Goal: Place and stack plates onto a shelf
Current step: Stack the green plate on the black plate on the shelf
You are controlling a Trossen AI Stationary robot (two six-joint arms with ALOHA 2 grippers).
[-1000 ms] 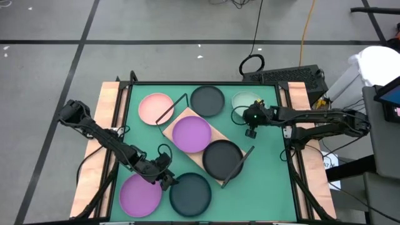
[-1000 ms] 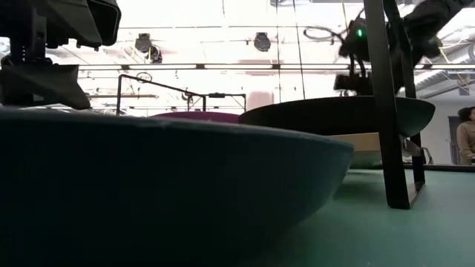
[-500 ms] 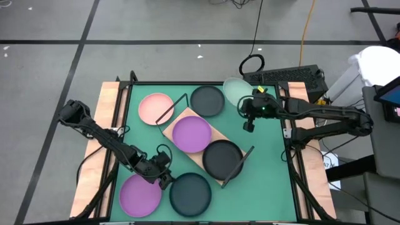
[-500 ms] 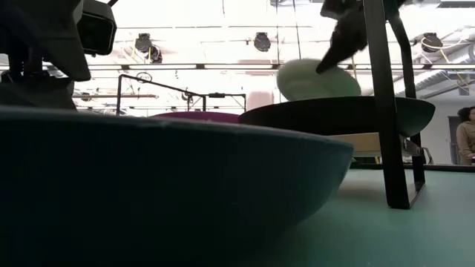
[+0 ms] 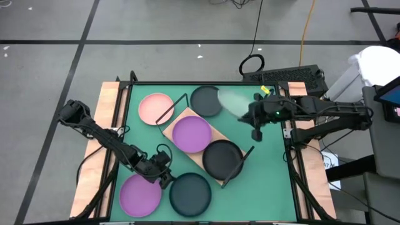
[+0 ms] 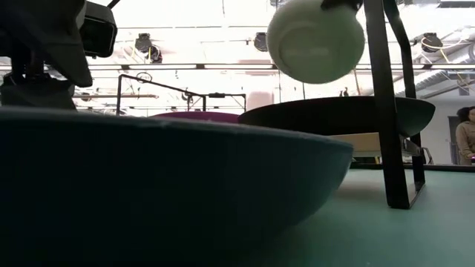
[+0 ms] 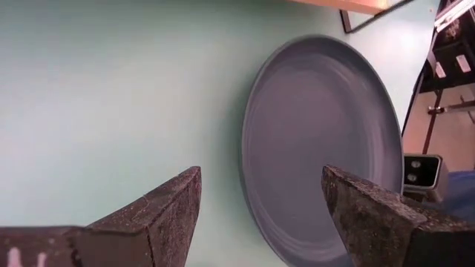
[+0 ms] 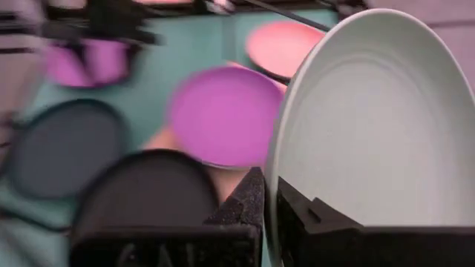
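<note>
Since a second ago, the pale green plate (image 5: 231,100) has left the table's far right corner; it now hangs tilted in the air. Leftmost, the left gripper (image 5: 166,179) waits open between the purple plate (image 5: 140,194) and a dark plate (image 5: 190,193). Midway lies the shelf (image 5: 174,126), running diagonally. The right gripper (image 5: 251,112), nearer it, pinches the green plate's rim. No readable writing.

floor (image 5: 156,37): grey, dark lines | ceiling lights (image 6: 261,41): bright | yellow cable (image 5: 306,31) on floor
</note>
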